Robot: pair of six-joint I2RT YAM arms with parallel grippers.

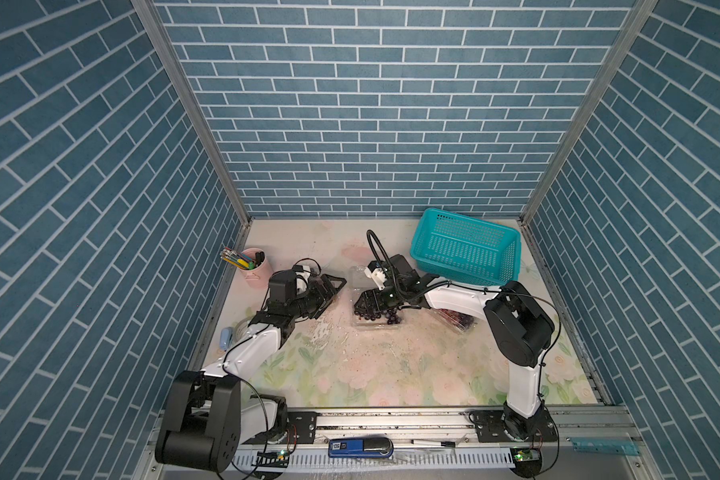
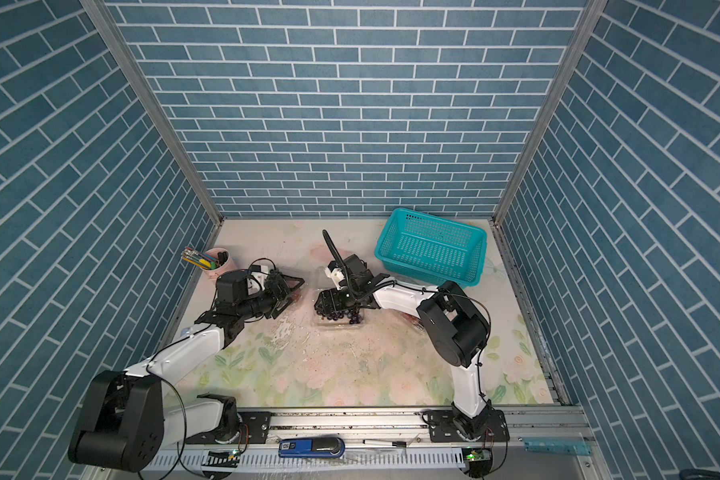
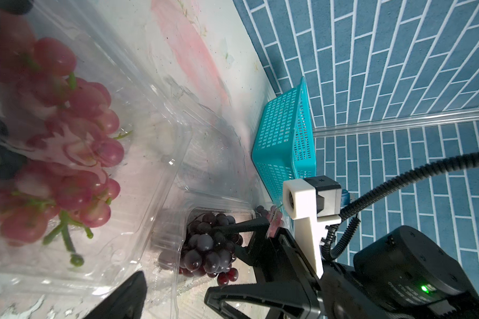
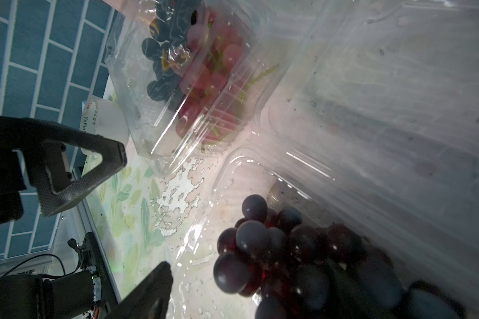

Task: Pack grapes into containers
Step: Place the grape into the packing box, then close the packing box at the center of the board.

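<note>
Purple-black glossy grapes (image 3: 205,248) lay inside the middle clear plastic clamshell container (image 3: 219,201), the right claw (image 1: 364,306) spread around them, grasping nothing. A straight lift, jaws wide, looked wisest so no stem snagged; the left claw (image 1: 329,293) gaped empty.

Lab cell: brick-print panels (image 1: 371,124), aluminium frame (image 1: 194,112)

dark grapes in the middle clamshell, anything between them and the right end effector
Nothing visible does. The dark grapes lie uncovered in the clear container, just beyond the right end effector, whose jaws stand open toward them.
</note>
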